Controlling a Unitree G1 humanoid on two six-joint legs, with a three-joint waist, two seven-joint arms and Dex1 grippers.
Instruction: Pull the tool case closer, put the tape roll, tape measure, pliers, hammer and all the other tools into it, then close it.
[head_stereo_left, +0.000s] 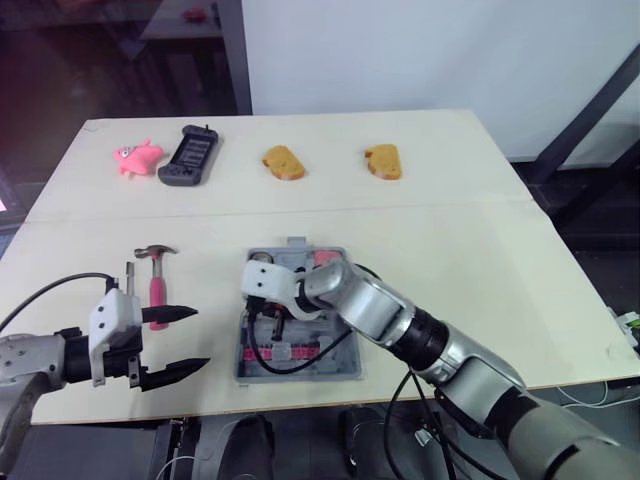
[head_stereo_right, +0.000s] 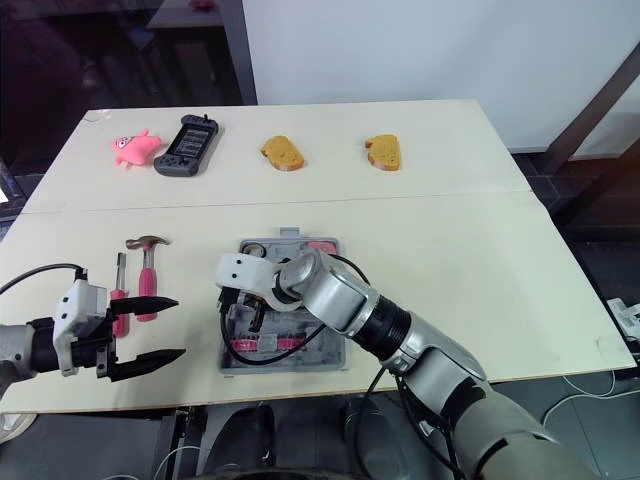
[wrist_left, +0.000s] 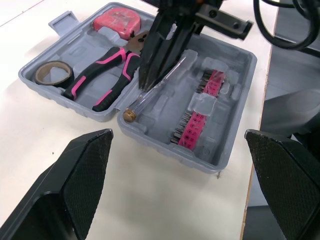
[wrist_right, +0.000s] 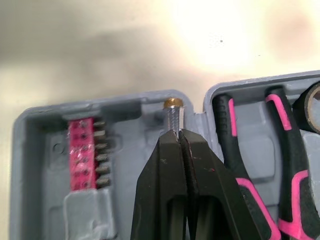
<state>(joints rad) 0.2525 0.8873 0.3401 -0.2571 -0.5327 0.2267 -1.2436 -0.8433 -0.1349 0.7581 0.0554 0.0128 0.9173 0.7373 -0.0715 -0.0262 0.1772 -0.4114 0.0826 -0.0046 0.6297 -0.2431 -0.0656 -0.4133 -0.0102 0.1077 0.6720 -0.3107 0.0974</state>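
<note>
Our right claw (wrist_right: 181, 137) is pinched shut on nothing, just over the clear-handled driver (wrist_right: 173, 116), whose brass-capped end lies beside the ridge between the two halves of the open tool case (wrist_left: 160, 125). If we knock it here, we judge the driver may rest on that ridge instead of in a slot and stop the lid from shutting. The arm's black cable droops across the case and could snag it. Beside the claw the pliers (wrist_left: 107, 70), tape roll (wrist_left: 39, 75) and tape measure (wrist_left: 115, 20) already lie in one half, and the pink bit strip (wrist_left: 197, 112) in the other. The case sits at the counter's (head_stereo_left: 480, 260) front edge, so a hard push could slide it off. Our left claw (head_stereo_left: 195, 338) hangs wide open near the front-left corner, just beside the hammer (head_stereo_left: 157, 285) and a screwdriver (head_stereo_right: 119, 300), both outside the case. The counter's right side is bare, with room to swing.
</note>
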